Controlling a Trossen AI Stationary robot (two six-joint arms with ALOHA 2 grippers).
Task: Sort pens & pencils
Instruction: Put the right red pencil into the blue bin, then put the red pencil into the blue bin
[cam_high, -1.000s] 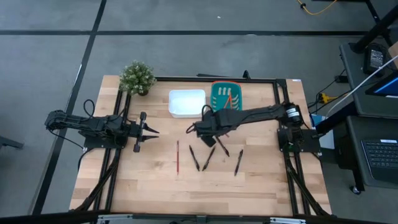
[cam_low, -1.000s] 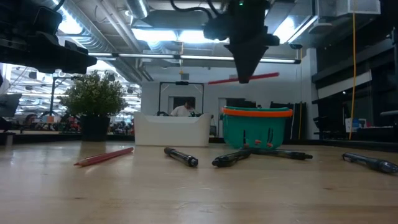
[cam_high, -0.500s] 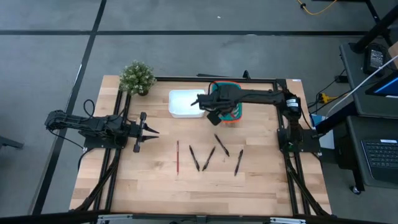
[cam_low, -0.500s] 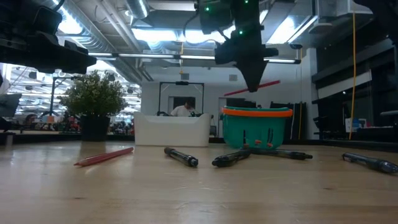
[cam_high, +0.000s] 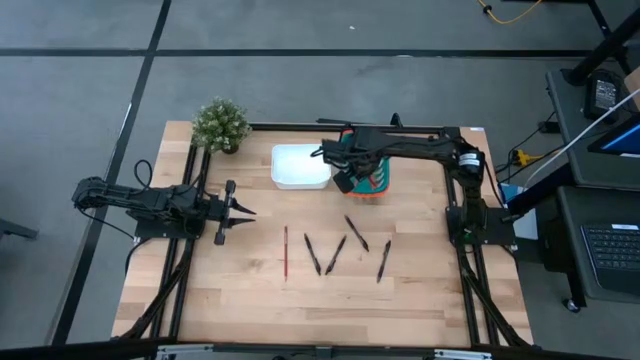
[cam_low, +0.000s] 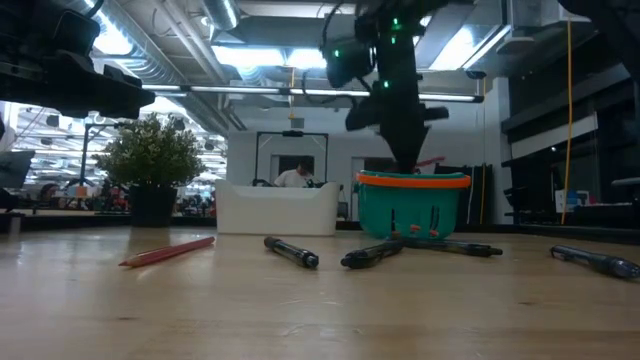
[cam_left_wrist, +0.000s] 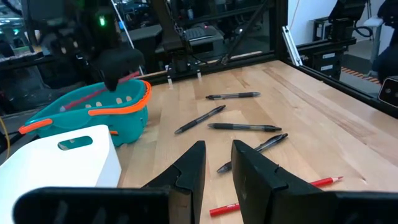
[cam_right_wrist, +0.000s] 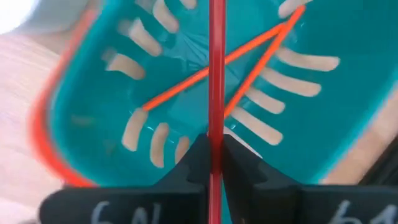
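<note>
Your right gripper (cam_high: 345, 178) has swung back from above the pens to hover over the teal basket (cam_high: 376, 190), clamped tight on a red pencil (cam_right_wrist: 216, 74). That pencil runs straight out between the fingers, nearly level, its long axis crossing the basket's mouth. On the bench (cam_high: 250, 300) nearest you lie one red pencil (cam_high: 285, 252) and four black pens (cam_high: 335, 254), roughly front-to-back. Two orange pencils (cam_right_wrist: 249, 56) lie crossed inside the basket. Your left gripper (cam_high: 240, 212) waits left, fingers slightly apart, empty.
</note>
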